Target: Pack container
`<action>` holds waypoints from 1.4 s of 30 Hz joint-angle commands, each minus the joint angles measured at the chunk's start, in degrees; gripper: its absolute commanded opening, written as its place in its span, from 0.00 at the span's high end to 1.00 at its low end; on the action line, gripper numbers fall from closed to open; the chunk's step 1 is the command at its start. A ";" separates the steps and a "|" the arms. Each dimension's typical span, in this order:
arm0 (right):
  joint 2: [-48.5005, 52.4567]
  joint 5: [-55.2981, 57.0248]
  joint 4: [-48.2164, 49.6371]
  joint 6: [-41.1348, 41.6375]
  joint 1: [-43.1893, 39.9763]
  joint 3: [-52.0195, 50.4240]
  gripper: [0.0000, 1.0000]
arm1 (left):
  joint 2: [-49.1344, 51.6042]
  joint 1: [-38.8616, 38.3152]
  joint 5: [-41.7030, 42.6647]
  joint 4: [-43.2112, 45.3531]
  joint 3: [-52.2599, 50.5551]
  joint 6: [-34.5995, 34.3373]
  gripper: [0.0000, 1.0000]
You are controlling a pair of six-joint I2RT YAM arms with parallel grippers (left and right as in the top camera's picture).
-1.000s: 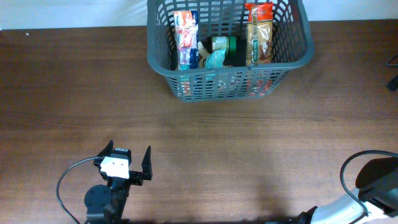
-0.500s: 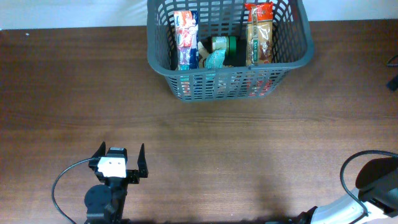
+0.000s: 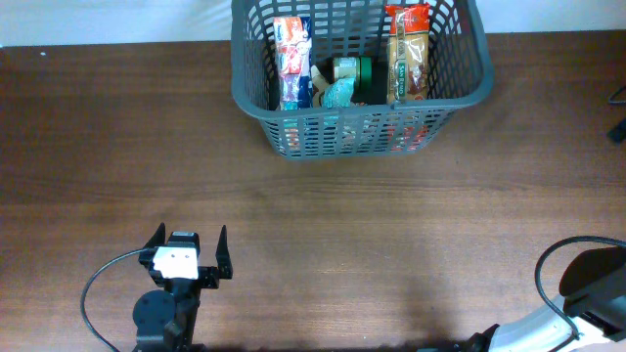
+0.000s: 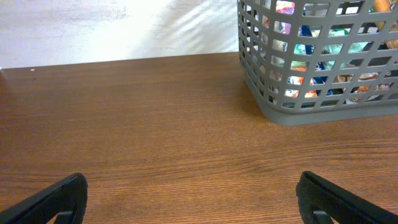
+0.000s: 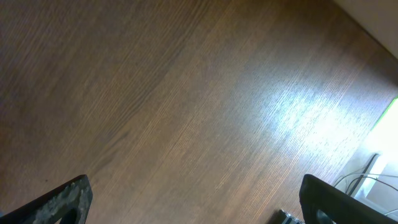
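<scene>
In the container (image 3: 352, 134), packets (image 3: 408, 59), print illegible

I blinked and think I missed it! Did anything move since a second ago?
The left gripper slid a little to its left and turned straight, jaws open and empty; it took hold of nothing. The container, the packets inside it and the table stayed put.
</scene>
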 commanded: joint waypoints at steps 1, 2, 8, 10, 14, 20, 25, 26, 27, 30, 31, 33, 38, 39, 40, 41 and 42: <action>0.09 -0.11 0.07 0.31 -0.09 -0.35 0.01 | -0.59 0.28 -0.79 0.04 -0.59 0.92 0.01; 0.09 -0.11 0.07 0.31 -0.09 -0.35 0.01 | -0.59 0.28 -0.79 0.04 -0.59 0.92 0.01; 0.09 -0.11 0.07 0.31 -0.09 -0.35 0.01 | -0.59 0.28 -0.79 0.04 -0.59 0.92 0.01; 0.09 -0.11 0.07 0.31 -0.09 -0.35 0.01 | -0.59 0.28 -0.79 0.04 -0.59 0.92 0.01; 0.09 -0.11 0.07 0.31 -0.09 -0.35 0.01 | -0.59 0.28 -0.79 0.04 -0.59 0.92 0.01; 0.09 -0.11 0.07 0.31 -0.09 -0.35 0.01 | -0.59 0.28 -0.79 0.04 -0.59 0.92 0.01; 0.09 -0.11 0.07 0.31 -0.09 -0.35 0.01 | -0.59 0.28 -0.79 0.04 -0.59 0.92 0.01; 0.09 -0.09 0.07 0.31 -0.09 -0.35 0.01 | -0.59 0.28 -0.79 0.04 -0.59 0.92 0.01; 0.09 -0.09 0.07 0.31 -0.09 -0.35 0.01 | -0.59 0.28 -0.79 0.04 -0.59 0.92 0.01; 0.11 0.48 0.35 0.28 -0.09 -0.35 0.01 | -0.59 0.31 -0.79 0.04 -0.59 0.92 0.01; 0.04 0.57 0.76 0.28 -0.09 -0.35 0.01 | -0.59 0.31 -0.79 0.04 -0.59 0.92 0.01; -0.33 0.57 1.92 0.28 -0.09 -0.35 0.01 | -0.59 0.28 -0.79 0.04 -0.59 0.92 0.01; -3.23 -0.17 6.32 0.33 -0.09 -0.35 0.01 | -0.59 0.28 -0.79 0.04 -0.59 0.92 0.01; -4.17 -0.37 8.00 0.33 -0.07 -0.35 0.01 | -0.59 0.28 -0.79 0.04 -0.59 0.92 0.01; -5.35 -0.52 10.21 0.31 0.02 -0.35 0.01 | -0.59 0.31 -0.79 0.04 -0.59 0.92 0.01; -6.23 -0.61 11.69 0.31 0.04 -0.35 0.01 | -0.59 0.28 -0.79 0.04 -0.59 0.92 0.01; -7.52 -0.98 13.51 0.31 0.09 -0.35 0.01 | -0.59 0.28 -0.79 0.04 -0.59 0.92 0.01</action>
